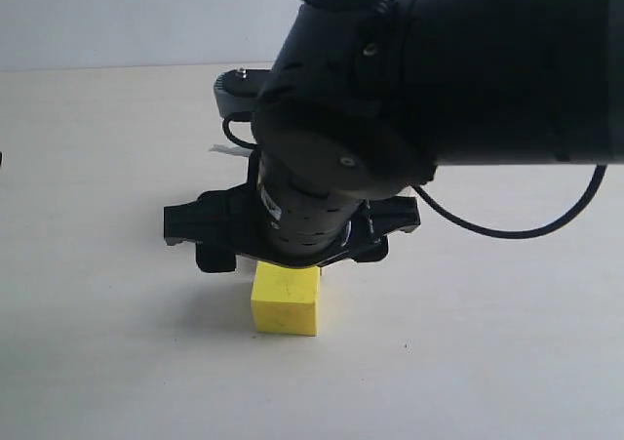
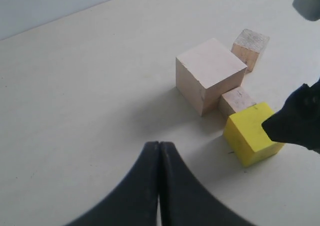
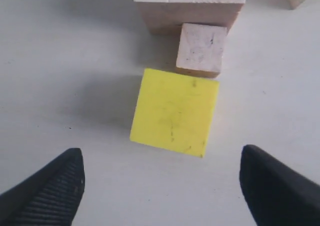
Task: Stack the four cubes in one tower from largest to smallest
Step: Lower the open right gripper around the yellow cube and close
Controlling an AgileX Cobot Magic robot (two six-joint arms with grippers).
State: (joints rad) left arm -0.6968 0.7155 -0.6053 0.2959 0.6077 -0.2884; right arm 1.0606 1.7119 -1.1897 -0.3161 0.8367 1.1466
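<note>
Right gripper (image 3: pixel 162 183) above yellow cube (image 3: pixel 175 111)

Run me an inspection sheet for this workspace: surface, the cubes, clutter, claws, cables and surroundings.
Surface: pale table.
Job's things: yellow cube, large wood cube, medium wood cube and tiny wood cube all on the table, unstacked; tiny one between large and yellow.
Clutter: small white scrap beside the right arm, unclear.
Claws: right claw open above the yellow cube; left claw shut, empty.
Cables: black cable loops beside the right arm.
Surroundings: pale wall.
</note>
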